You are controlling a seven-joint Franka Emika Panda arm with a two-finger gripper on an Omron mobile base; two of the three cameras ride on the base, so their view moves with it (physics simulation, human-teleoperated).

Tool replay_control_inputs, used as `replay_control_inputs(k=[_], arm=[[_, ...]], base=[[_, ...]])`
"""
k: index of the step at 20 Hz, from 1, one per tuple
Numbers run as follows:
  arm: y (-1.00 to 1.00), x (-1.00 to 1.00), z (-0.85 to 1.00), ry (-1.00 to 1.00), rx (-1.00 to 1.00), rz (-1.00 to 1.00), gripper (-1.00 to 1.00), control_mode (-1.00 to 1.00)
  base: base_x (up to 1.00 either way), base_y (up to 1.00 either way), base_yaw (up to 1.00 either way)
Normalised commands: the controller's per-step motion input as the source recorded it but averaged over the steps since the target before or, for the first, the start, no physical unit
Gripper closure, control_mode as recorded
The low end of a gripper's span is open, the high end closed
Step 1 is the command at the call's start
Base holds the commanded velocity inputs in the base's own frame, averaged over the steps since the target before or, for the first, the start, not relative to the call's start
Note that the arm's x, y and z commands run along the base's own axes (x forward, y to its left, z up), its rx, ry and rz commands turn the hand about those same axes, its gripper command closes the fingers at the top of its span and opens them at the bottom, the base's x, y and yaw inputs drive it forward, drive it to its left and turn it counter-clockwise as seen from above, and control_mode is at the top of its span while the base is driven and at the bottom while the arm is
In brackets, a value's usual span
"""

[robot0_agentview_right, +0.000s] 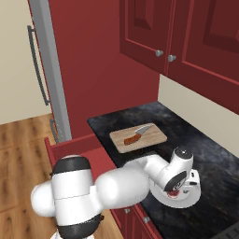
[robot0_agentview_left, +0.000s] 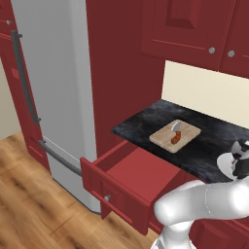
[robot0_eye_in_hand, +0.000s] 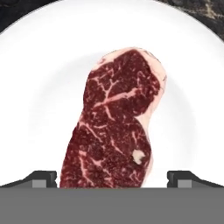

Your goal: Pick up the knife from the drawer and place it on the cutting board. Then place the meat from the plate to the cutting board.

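Note:
The meat point(robot0_eye_in_hand: 116, 122), a red marbled slab, lies on the white plate point(robot0_eye_in_hand: 39, 87) directly under my gripper point(robot0_eye_in_hand: 113, 179). The jaws stand open, one fingertip point(robot0_eye_in_hand: 43, 178) on each side of the slab's near end, not closed on it. In the right base view the gripper point(robot0_agentview_right: 175, 189) hangs low over the plate point(robot0_agentview_right: 192, 198), with a bit of meat point(robot0_agentview_right: 173, 192) showing beneath it. The knife point(robot0_agentview_right: 137, 134) rests on the tan cutting board point(robot0_agentview_right: 154, 138), to the left of the plate on the counter. The drawer point(robot0_agentview_left: 138, 170) stands pulled open, its red interior bare.
The black stone counter point(robot0_agentview_left: 146, 121) carries the cutting board point(robot0_agentview_left: 187, 133) with the knife point(robot0_agentview_left: 176, 134) and the plate point(robot0_agentview_left: 224, 163). Red wall cabinets point(robot0_agentview_right: 186, 37) hang above. A grey fridge point(robot0_agentview_left: 53, 87) stands to the left of the open drawer, over wooden floor point(robot0_agentview_left: 34, 204).

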Motion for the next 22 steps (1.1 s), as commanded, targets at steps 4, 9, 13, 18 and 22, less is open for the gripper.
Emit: replay_control_inputs(k=[4, 9, 13, 18, 22], arm=[[0.18, 0.01, -0.28, 0.00, -0.02, 0.00, -1.00, -1.00], [0.04, 0.15, -0.28, 0.00, 0.00, 0.00, -1.00, -1.00], [0.03, 0.14, -0.38, 0.00, 0.00, 0.00, -1.00, -1.00], [0.56, 0.02, -0.64, 0.00, -0.11, 0.00, 1.00, -1.00], [0.79, 0.03, -0.97, 0.05, -0.16, 0.00, 1.00, -1.00]], base=[[0.00, 0.00, 0.00], [0.00, 0.00, 0.00], [0.00, 0.00, 0.00], [0.00, 0.00, 0.00], [0.00, 0.00, 0.00]])
